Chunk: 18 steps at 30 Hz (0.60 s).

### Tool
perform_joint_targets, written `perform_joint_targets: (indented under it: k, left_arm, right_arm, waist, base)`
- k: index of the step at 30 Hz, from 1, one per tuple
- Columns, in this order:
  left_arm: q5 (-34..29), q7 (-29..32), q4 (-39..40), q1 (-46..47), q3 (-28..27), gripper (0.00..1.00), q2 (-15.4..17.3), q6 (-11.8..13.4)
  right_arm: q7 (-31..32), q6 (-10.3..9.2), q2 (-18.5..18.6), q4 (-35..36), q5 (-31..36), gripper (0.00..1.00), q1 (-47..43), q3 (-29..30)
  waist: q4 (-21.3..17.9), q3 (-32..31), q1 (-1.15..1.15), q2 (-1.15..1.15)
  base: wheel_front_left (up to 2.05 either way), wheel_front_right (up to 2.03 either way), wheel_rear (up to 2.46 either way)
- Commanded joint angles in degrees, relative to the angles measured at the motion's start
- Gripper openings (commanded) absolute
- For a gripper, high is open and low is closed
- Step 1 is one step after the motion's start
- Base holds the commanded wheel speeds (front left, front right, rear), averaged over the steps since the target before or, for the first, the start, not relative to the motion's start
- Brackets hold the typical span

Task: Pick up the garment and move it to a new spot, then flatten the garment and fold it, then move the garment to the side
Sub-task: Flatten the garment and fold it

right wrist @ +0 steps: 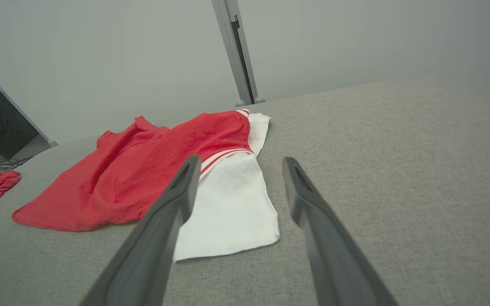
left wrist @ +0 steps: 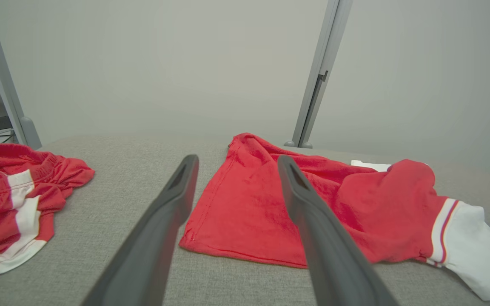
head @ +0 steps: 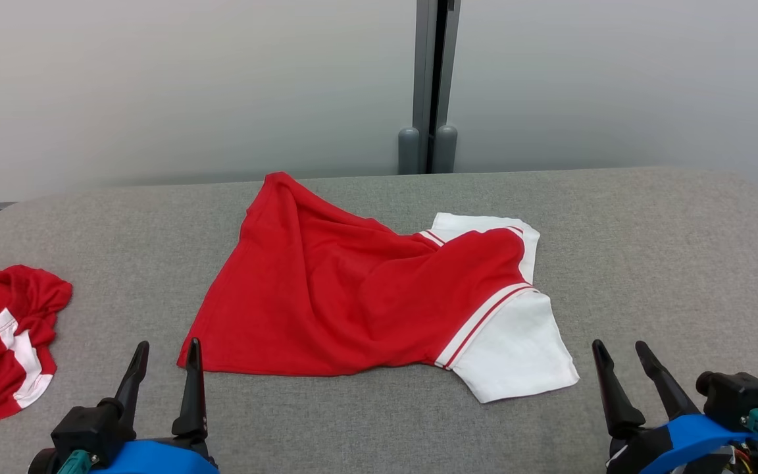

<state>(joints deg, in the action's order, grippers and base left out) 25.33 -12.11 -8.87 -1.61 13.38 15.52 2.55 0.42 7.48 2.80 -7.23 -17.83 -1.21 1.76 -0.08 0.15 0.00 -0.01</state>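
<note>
We find red soft-knit shirt with white sleeves (head: pixel 353 303) rumpled at middle of grey fabric-covered counter (head: pixel 649 250), hem toward left. Our left pincer (head: pixel 168 343) wide, empty, near hem corner (left wrist: pixel 194 244); our right pincer (head: pixel 618 343) wide, empty, just beside near white sleeve (head: pixel 517 349). We judge cloth light, limp, grippy; it will sag when lifted. We would pinch hem corner and sleeve seam. Layers underneath possibly bunched; we cannot tell. Crumpled red-and-white garment (head: pixel 4 336) well apart at left.
</note>
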Motion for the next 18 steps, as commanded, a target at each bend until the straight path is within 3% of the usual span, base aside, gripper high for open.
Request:
perform_joint_targets:
  k: [1, 18]
  left_arm:
    - [0.3, 0.2, 0.0, -0.5, -0.3, 1.0, 0.2, 0.4]
    - [0.8, 4.0, -0.7, 1.0, -0.6, 1.0, 1.1, 2.9]
  right_arm:
    - [-0.1, 0.03, 0.2, 0.2, 0.2, 1.0, -0.8, -0.1]
    - [-0.7, 0.03, 0.2, -0.3, 1.6, 1.0, 0.7, 0.5]
  waist:
    - [0.0, 0.1, 0.0, 0.01]
    - [0.1, 1.8, 0.0, 0.01]
  base:
    - [0.0, 0.0, 0.0]
    - [0.0, 0.0, 0.0]
